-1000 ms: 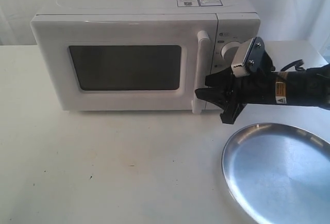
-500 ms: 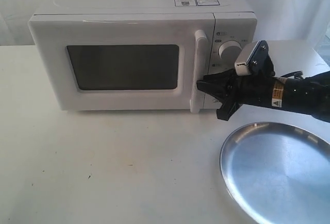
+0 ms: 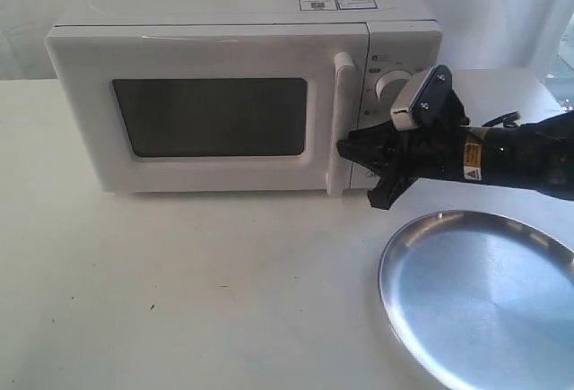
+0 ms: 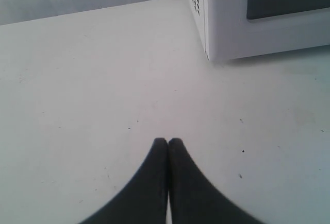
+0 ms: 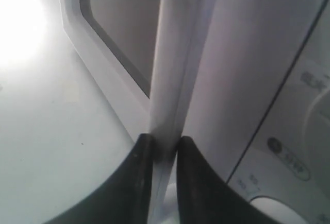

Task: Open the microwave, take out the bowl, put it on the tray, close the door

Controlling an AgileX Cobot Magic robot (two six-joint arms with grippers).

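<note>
The white microwave (image 3: 215,49) stands at the back of the table with its door (image 3: 206,173) closed. Its dark window shows nothing of the bowl, which is hidden. My right gripper (image 3: 355,173) reaches in from the right to the lower part of the vertical white handle (image 3: 341,94). In the right wrist view its fingers (image 5: 136,177) press on either side of that handle (image 5: 175,69), with the gripper (image 5: 164,140) shut on it. The silver tray (image 3: 475,300) lies bare at the front right. My left gripper (image 4: 168,141) is shut on nothing over the tabletop, well in front of the microwave (image 4: 227,23).
Two round knobs (image 3: 390,85) sit on the control panel just behind my right arm (image 3: 511,157). White table (image 3: 179,291) stretches in front of the microwave and left of the tray. A pale curtain hangs behind.
My right gripper has moved left and closed in on the handle. The microwave has not moved. The door stays closed.
</note>
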